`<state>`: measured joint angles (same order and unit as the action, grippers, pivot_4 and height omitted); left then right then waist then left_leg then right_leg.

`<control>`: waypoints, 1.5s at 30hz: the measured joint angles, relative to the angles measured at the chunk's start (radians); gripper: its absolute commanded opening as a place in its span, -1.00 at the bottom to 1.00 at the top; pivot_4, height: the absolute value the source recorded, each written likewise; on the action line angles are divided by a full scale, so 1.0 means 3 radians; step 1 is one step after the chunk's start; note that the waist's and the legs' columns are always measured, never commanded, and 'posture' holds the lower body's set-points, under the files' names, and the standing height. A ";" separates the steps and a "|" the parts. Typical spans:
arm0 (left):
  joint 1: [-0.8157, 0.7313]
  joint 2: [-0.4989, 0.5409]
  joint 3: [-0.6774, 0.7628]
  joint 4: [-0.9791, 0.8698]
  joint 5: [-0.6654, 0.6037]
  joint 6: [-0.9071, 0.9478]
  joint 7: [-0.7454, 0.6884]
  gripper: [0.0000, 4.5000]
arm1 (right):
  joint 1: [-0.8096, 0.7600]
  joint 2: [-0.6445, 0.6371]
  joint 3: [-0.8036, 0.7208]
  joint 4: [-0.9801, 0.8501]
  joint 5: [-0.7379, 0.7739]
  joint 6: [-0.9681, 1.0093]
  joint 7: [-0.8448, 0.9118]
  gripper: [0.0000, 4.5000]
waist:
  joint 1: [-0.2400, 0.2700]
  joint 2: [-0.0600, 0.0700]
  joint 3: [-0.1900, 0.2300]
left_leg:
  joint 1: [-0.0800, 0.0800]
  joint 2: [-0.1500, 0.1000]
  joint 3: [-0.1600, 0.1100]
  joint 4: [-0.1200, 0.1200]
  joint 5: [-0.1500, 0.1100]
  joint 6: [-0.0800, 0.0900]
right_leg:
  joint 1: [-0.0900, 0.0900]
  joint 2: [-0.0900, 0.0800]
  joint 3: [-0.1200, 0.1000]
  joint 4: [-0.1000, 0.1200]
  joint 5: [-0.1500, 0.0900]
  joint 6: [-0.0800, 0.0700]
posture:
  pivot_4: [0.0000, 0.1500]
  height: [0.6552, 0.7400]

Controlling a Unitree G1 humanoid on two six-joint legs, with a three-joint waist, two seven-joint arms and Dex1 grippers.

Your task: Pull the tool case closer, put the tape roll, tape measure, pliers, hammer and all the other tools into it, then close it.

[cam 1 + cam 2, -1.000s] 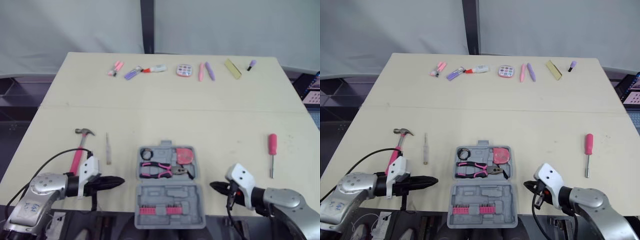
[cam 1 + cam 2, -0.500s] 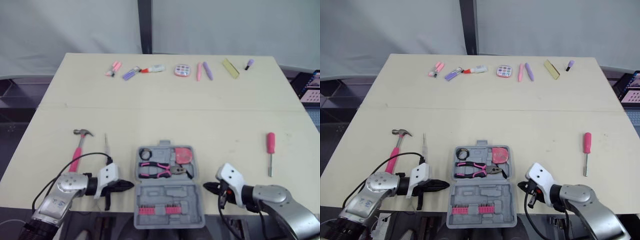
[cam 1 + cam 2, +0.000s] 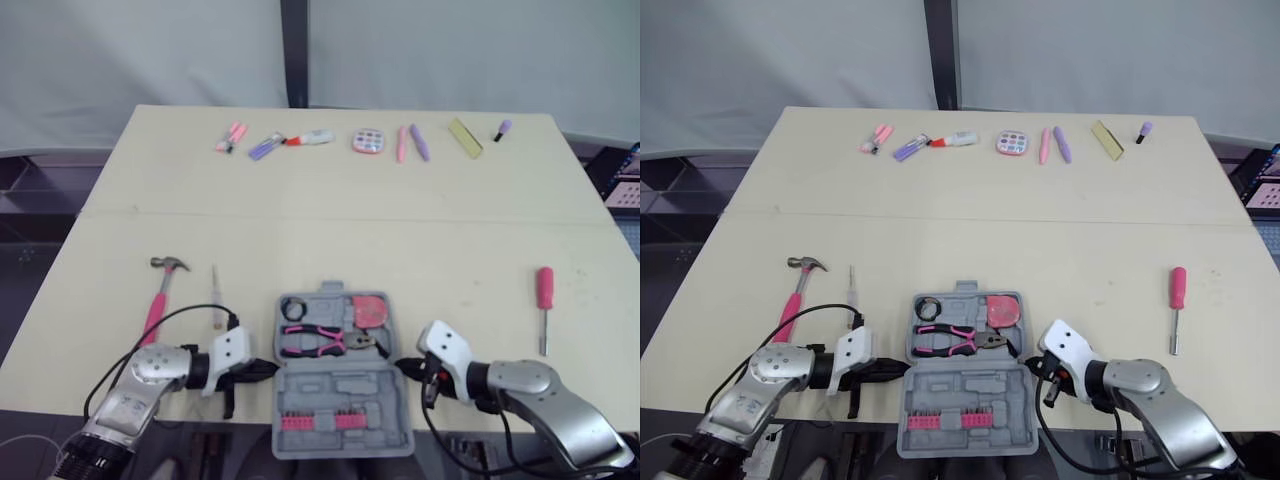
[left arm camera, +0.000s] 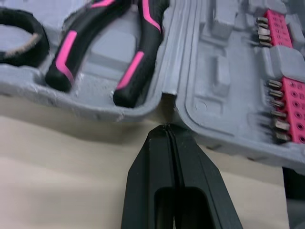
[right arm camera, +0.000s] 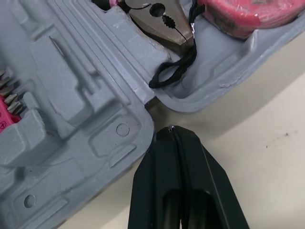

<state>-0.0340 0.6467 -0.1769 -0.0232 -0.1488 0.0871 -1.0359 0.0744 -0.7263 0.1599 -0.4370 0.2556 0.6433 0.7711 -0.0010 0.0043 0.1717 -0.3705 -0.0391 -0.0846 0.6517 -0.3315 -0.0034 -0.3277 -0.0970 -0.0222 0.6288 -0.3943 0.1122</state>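
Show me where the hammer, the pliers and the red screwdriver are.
hammer [image 3: 156,305]: left eye view, pink handle.
pliers [image 3: 345,341]: left eye view, near the pivot.
red screwdriver [image 3: 544,288]: left eye view, red handle.

Pale cream desk [image 3: 400,240]. Grey tool case [image 3: 340,385] with pink bit strips [image 3: 325,422]. Pliers [image 3: 315,340] with pink-and-black handles, black tape roll [image 3: 293,308], pinkish-red tape measure [image 3: 371,310]. Pink-handled hammer [image 3: 158,300]. Red-handled screwdriver [image 3: 544,295]. Black left pincer [image 4: 167,131] and right pincer [image 5: 171,131].

Tool case [image 3: 340,385] at the near edge of the table [image 3: 400,240], pliers [image 3: 315,340] inside, hammer [image 3: 158,300] to its left, screwdriver [image 3: 544,290] well right.
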 measured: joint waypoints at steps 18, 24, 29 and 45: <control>-0.0150 -0.0165 -0.0040 0.0235 0.0116 -0.0166 0.0065 -0.98 | -0.0038 0.0049 0.0016 0.0006 -0.0004 0.0072 -0.0014 -0.98 | 0.0007 0.0000 0.0000 | 0.0001 -0.0004 -0.0002 0.0007 0.0000 0.0000 | 0.0000 0.0000 -0.0007 0.0010 0.0001 0.0001 | 1.00 1.00; -0.0213 -0.0196 -0.0026 0.0252 0.0113 -0.0076 0.0066 -0.98 | -0.0070 0.0066 0.0011 0.0028 -0.0013 0.0074 -0.0029 -0.98 | 0.0006 0.0000 -0.0001 | 0.0001 -0.0005 -0.0002 0.0013 0.0000 0.0001 | -0.0006 -0.0001 -0.0006 0.0028 0.0001 0.0001 | 1.00 1.00; -0.0278 -0.0239 -0.0004 0.0260 0.0117 0.0039 0.0129 -0.98 | -0.0135 0.0116 0.0001 0.0075 -0.0042 0.0074 -0.0066 -0.98 | 0.0001 0.0000 0.0000 | 0.0000 -0.0005 -0.0002 0.0015 0.0000 0.0001 | -0.0007 -0.0001 -0.0005 0.0031 0.0001 0.0001 | 1.00 1.00; -0.0527 -0.0380 0.0010 0.0350 0.0134 0.0317 0.0284 -0.98 | -0.0351 0.0275 -0.0038 0.0266 -0.0207 0.0068 -0.0153 -0.98 | -0.0001 -0.0001 -0.0001 | -0.0009 -0.0009 0.0000 0.0023 -0.0001 0.0001 | -0.0035 -0.0002 -0.0002 0.0071 0.0001 0.0001 | 1.00 1.00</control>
<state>-0.1921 0.5326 -0.1740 0.0816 -0.1085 0.1820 -0.9508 -0.0310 -0.6439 0.1485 -0.3573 0.1935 0.6638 0.7253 -0.0014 0.0040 0.1713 -0.3733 -0.0418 -0.0846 0.6585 -0.3317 -0.0031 -0.3383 -0.0976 -0.0228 0.6501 -0.3941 0.1125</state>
